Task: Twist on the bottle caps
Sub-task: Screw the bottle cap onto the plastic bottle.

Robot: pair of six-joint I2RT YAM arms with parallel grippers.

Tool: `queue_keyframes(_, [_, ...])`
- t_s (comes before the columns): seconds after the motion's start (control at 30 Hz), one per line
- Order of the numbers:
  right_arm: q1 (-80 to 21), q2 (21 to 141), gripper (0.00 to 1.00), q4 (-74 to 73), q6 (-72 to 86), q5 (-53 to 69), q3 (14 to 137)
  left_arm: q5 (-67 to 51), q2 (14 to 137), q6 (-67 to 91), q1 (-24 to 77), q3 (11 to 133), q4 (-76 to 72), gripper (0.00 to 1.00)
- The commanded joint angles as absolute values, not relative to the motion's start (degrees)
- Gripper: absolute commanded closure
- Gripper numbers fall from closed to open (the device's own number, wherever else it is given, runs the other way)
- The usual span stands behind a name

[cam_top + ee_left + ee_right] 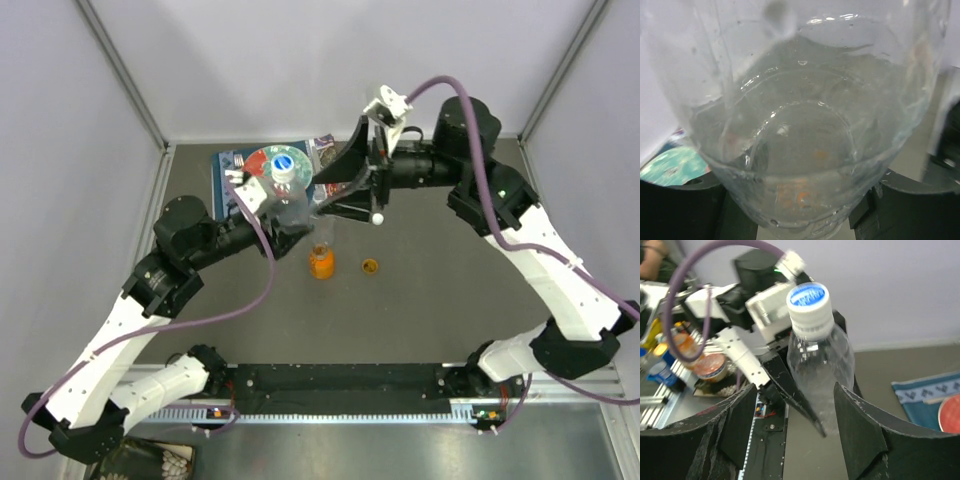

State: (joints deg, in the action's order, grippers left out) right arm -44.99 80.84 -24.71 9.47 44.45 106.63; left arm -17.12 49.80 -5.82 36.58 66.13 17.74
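Fingers of the left gripper (272, 214) were clenched around the body of a slim clear plastic water bottle (288, 198), which we saw held tilted above the dark table (430, 310), a white ribbed screw cap with a blue top (284, 166) sitting on its neck. We found the right gripper (792, 390) released, its two black fingers (860, 435) standing apart to the right of the bottle's body. Near them a squat orange bottle (321, 263) stood upright on the table, a small orange cap (371, 266) lying just beside it.
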Motion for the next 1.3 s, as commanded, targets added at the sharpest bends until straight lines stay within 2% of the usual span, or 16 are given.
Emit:
queue_keyframes(0.0, [-41.93, 77.96, 0.37, -20.05, 4.66, 62.83, 106.61, -45.23, 51.50, -6.42, 36.56, 68.81, 20.39, 0.75])
queue_keyframes(0.2, [-39.64, 82.17, 0.38, -9.60, 14.49, 69.87, 109.34, -57.20, 53.17, -6.33, 37.09, 69.70, 21.80, 0.71])
queue_keyframes(0.3, [-39.64, 83.23, 0.38, 2.16, 22.65, 72.06, 107.41, -58.97, 53.87, -5.28, 37.44, 69.96, 21.54, 0.71])
queue_keyframes(0.33, [-39.64, 83.84, 0.38, 11.33, 25.72, 73.55, 105.75, -59.24, 53.96, -5.10, 37.44, 69.70, 21.19, 0.70])
queue_keyframes(0.43, [-39.64, 86.12, 0.37, 24.74, 38.38, 75.40, 103.37, -61.25, 54.40, -2.99, 37.53, 68.82, 18.99, 0.70])
queue_keyframes(0.57, [-39.73, 90.43, 0.37, 45.53, 55.66, 76.90, 104.94, -62.66, 54.67, 2.70, 37.97, 66.80, 14.78, 0.71])
queue_keyframes(0.63, [-39.99, 91.75, 0.38, 50.95, 60.97, 78.21, 106.08, -62.40, 54.75, 3.25, 37.97, 66.19, 13.28, 0.71])
queue_keyframes(0.7, [-40.60, 92.90, 0.38, 54.12, 64.59, 79.27, 106.52, -61.97, 54.75, 3.16, 38.14, 66.18, 13.01, 0.71])
queue_keyframes(1.27, [-44.12, 93.95, 0.41, 54.58, 65.04, 80.60, 108.10, -58.98, 54.49, 2.02, 38.41, 65.22, 13.27, 0.71])
